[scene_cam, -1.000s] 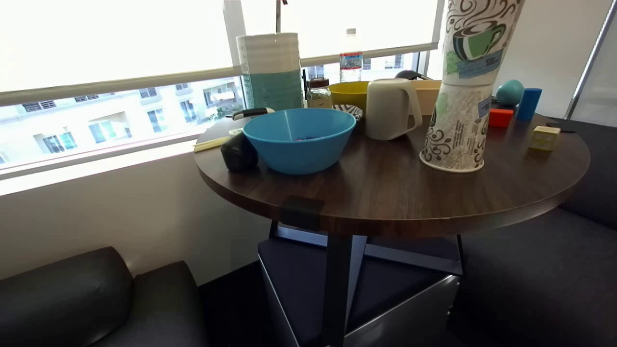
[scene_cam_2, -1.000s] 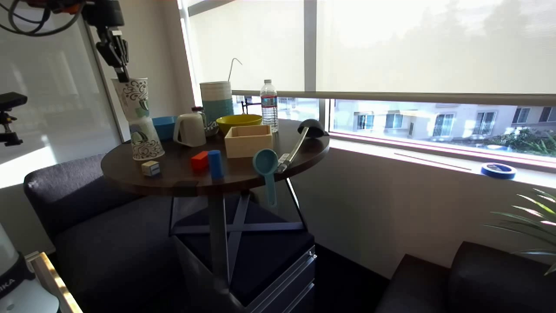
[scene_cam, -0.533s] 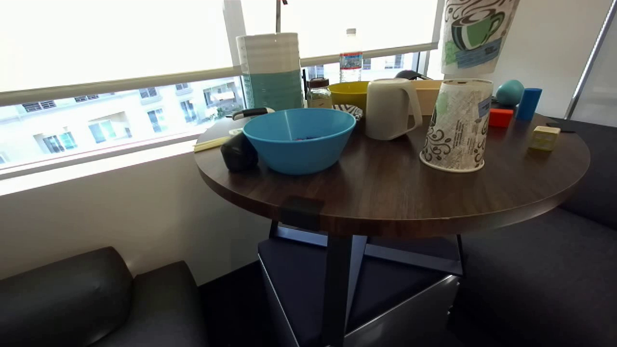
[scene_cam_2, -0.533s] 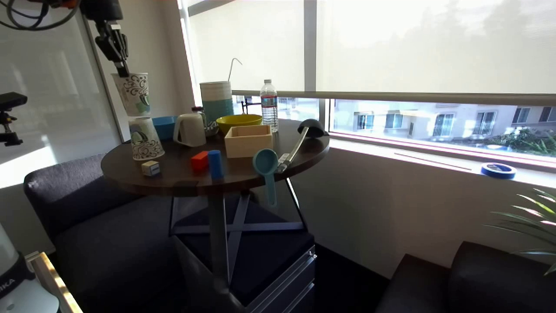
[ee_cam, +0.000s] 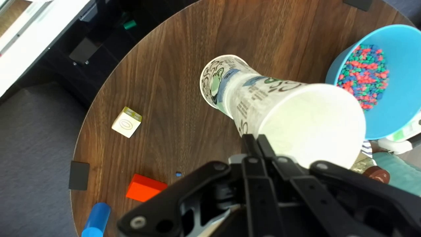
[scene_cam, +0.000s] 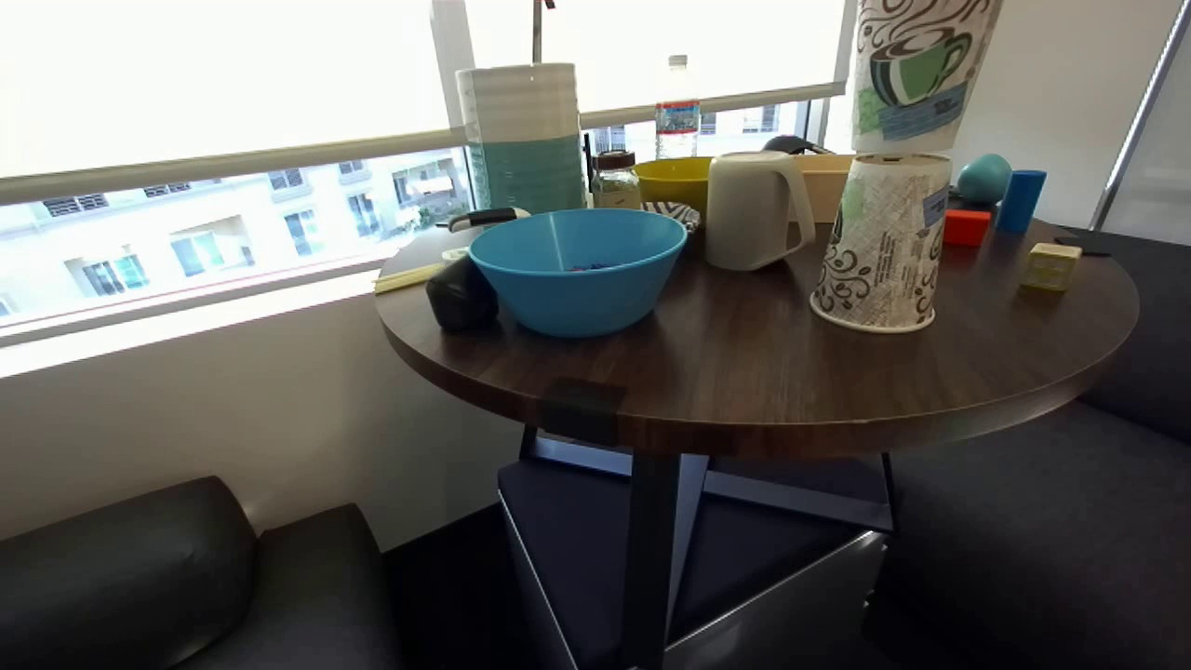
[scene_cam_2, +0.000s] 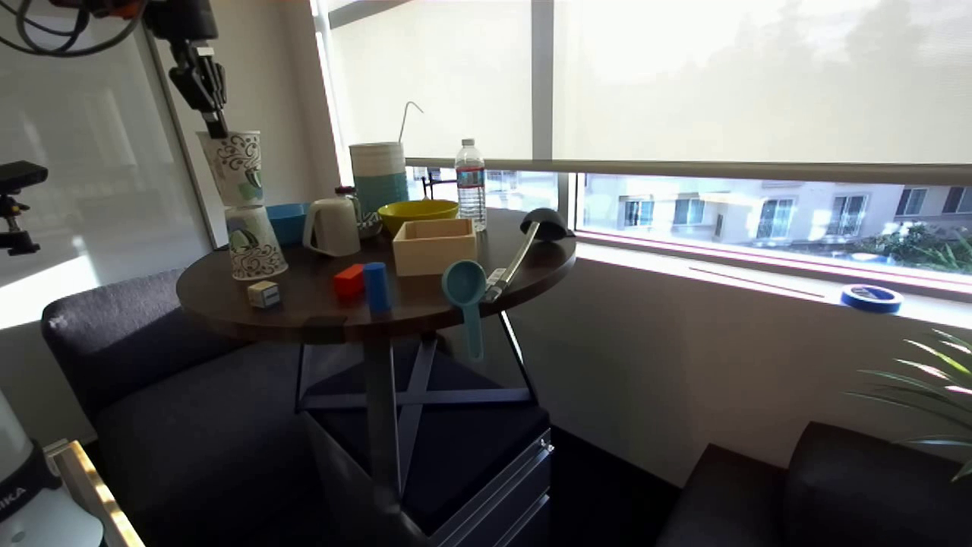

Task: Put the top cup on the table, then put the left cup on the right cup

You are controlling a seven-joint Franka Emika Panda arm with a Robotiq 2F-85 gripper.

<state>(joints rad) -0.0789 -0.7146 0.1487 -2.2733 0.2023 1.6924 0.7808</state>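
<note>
Gripper [ee_cam: 256,137] pinching top cup [scene_cam_2: 237,169] by rim, above upturned lower cup [scene_cam: 879,251], in from table [scene_cam: 726,377] edge; cup-to-cup contact unclear. Neither step done: set-down, then stacking remain.

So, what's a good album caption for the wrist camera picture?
The gripper pinches a paper cup above an upside-down cup on the wooden table, near a blue bowl of colourful pieces.

Both exterior views looked across the table [scene_cam: 726,372] toward the window [scene_cam_2: 797,216] from different sides, closer in an exterior view with the blue bowl [scene_cam: 577,288] up front. The wrist view faced steeply down from close above the top cup [ee_cam: 296,118], sharing table and blue bowl with both.
</note>
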